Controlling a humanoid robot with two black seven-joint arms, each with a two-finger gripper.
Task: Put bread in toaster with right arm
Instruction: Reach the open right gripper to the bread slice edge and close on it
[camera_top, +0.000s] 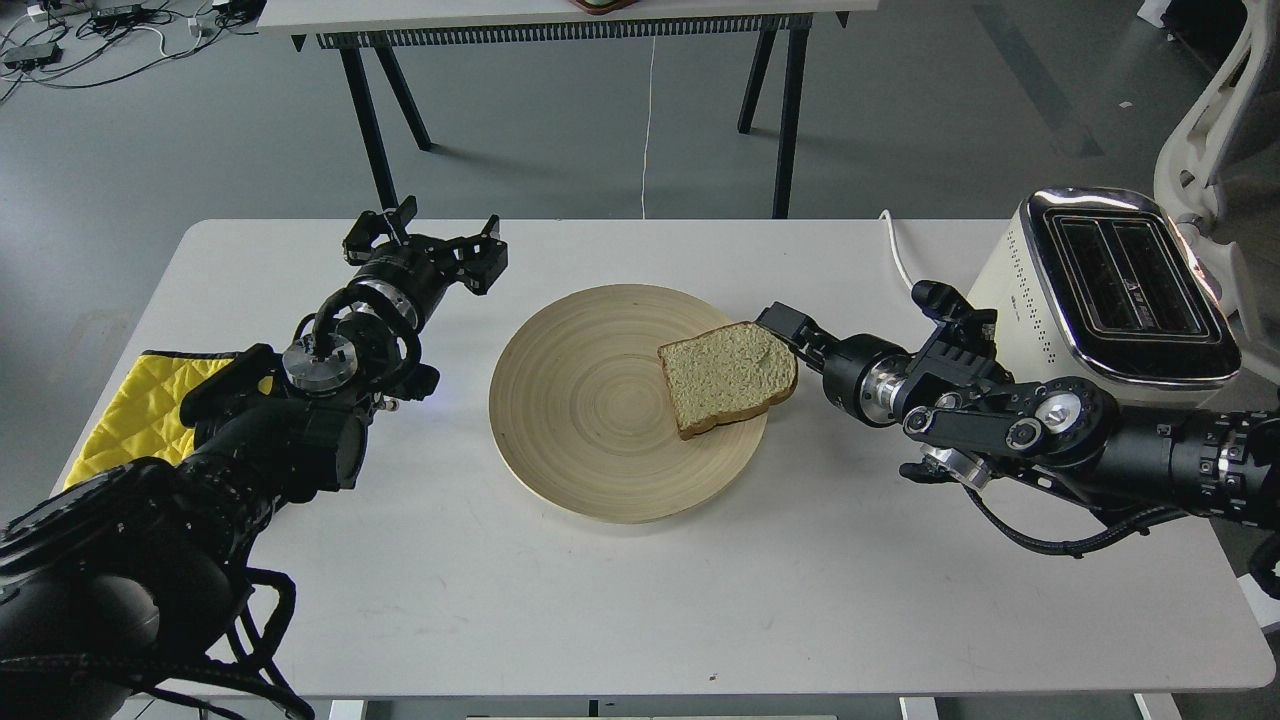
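Note:
The bread (728, 376), a square pale slice with a brown crust, lies on the right part of a round wooden plate (570, 410). My right arm comes in from the right, and its gripper (785, 330) is at the slice's right edge, low over the plate rim. Only one dark finger shows, so I cannot tell whether it is open. The cream-white toaster (1110, 285) with a chrome top and two empty slots stands at the table's right end, behind the right arm. My left gripper (440, 242) is open and empty, left of the plate.
A yellow quilted cloth (140, 410) lies at the table's left edge under my left arm. The toaster's white cord (898, 255) runs off the back edge. A white chair (1215, 110) stands at the far right. A second table (560, 20) stands behind.

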